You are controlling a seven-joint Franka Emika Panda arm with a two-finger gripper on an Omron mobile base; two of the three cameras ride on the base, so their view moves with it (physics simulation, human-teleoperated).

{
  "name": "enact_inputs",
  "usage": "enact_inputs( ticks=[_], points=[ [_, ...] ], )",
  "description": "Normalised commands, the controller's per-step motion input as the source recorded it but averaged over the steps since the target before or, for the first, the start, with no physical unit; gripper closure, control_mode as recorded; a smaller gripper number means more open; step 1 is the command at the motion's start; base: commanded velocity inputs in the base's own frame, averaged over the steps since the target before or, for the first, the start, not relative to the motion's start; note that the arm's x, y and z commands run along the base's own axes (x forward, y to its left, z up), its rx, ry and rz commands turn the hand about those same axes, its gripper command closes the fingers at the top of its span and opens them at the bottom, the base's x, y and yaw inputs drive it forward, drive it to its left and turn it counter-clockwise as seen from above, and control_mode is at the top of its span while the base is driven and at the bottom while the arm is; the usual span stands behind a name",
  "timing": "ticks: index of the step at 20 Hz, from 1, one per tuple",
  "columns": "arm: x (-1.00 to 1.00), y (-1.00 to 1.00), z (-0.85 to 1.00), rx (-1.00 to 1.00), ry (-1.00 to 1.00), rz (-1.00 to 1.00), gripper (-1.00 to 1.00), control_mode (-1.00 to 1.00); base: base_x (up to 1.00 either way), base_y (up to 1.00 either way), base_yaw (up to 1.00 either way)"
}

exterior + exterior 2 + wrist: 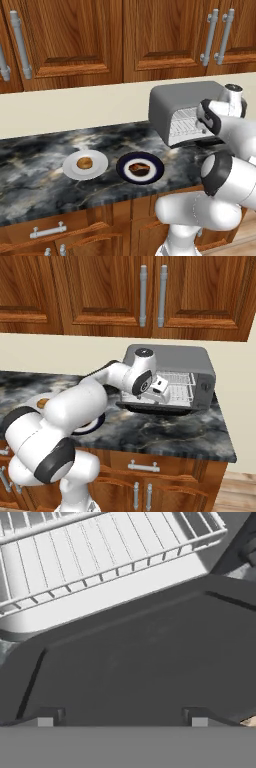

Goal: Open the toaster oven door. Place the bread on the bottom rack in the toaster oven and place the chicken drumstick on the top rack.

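Bread point(84, 163) sits on a white plate point(99, 170), chicken drumstick point(138, 169) on a dark plate point(156, 173) just right; toaster oven door point(140, 662) lies open under the empty, spread gripper point(122, 721).

Glossy white robot arm point(65, 406): rounded tubular segments, black bands at joints, silver-grey cap with dark centre on the wrist joint, boxy white hand, two small dark fingertips point(45, 718).
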Motion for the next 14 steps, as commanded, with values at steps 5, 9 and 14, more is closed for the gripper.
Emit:
enact_inputs(
  ticks=[5, 9, 14],
  points=[
    [-0.11, -0.09, -0.55, -0.26, 0.1, 0.49, -1.0, -1.0, 0.0, 0.0, 0.0],
    [-0.21, -0.1, -0.66, -0.11, 0.21, 0.41, -1.0, -1.0, 0.0, 0.0, 0.0],
    [-0.16, -0.05, -0.68, -0.02, 0.33, 0.35, -1.0, -1.0, 0.0, 0.0, 0.0]
  ],
)
